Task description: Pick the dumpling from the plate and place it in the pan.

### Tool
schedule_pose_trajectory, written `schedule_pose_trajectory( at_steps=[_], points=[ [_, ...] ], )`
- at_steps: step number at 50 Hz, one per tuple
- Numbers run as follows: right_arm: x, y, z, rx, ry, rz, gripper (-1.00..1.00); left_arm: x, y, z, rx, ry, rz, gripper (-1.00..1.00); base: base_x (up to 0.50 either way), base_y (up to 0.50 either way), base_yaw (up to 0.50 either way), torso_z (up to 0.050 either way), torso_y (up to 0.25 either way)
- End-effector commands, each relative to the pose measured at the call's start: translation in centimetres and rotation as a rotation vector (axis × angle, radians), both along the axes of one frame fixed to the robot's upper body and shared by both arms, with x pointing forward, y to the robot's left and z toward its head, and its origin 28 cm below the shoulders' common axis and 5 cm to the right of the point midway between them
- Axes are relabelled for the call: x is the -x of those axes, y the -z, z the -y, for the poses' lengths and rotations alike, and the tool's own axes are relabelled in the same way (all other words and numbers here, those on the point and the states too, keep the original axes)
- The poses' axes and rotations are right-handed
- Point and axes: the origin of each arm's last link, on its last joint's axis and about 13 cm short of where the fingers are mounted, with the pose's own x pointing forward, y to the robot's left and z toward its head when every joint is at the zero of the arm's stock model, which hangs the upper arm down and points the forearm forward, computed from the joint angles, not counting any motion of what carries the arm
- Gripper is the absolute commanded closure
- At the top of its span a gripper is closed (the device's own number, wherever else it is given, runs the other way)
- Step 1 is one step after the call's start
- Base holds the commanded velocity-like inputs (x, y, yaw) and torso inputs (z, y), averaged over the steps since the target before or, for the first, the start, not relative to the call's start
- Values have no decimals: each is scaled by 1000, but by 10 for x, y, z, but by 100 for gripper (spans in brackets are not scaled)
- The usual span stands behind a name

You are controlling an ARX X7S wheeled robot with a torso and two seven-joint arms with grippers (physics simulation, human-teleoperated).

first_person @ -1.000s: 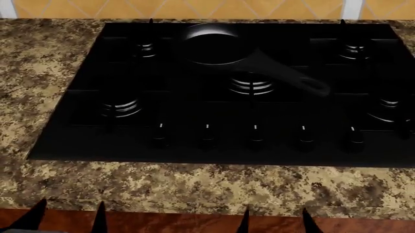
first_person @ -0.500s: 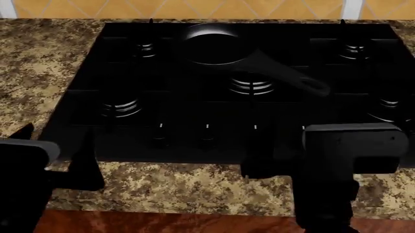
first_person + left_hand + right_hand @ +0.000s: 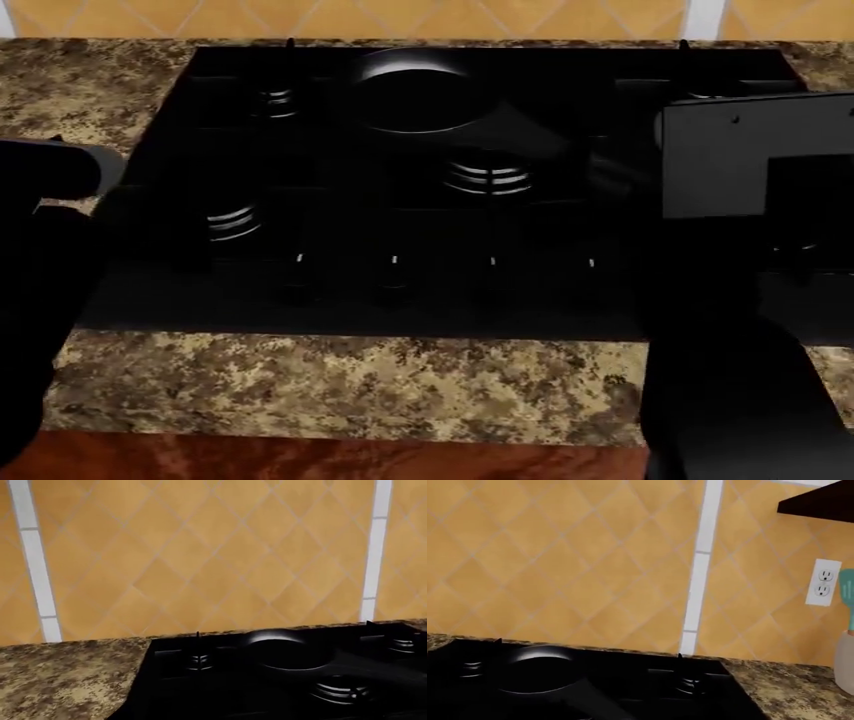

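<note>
The black pan (image 3: 414,90) sits on the far middle of the black stove (image 3: 400,290), its long handle pointing toward the near right. It also shows in the left wrist view (image 3: 290,650) and the right wrist view (image 3: 537,672). No dumpling and no plate show in any view. My left arm (image 3: 47,260) stands at the stove's left edge and my right arm (image 3: 747,170) over its right side, both well short of the pan. Their fingers merge with the black stove, so I cannot tell if they are open or shut.
A speckled brown granite counter (image 3: 334,385) surrounds the stove. Burners (image 3: 487,177) and a row of knobs (image 3: 394,265) lie between me and the pan. An orange tiled wall (image 3: 200,555) stands behind. A wall outlet (image 3: 823,582) and teal utensil (image 3: 847,592) are at the right.
Both arms have risen and moved forward over the stove's sides in the head view. The head view has shifted slightly, so the stove and pan sit a little more to the left.
</note>
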Motion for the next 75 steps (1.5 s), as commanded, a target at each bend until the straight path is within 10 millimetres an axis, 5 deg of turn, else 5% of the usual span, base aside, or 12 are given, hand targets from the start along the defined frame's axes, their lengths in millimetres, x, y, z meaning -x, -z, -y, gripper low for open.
schedule_pose_trajectory(
  at_steps=[1,75],
  points=[
    [-2,-4,2,-5,-3,-1,-100,-2,-8,2,1,4,6,-100,0,-500,0,0,0],
    [2,1,0,2,-36,-33,-100,2,-4,0,24,17,7,-100,0,-464,0,0,0]
  ],
)
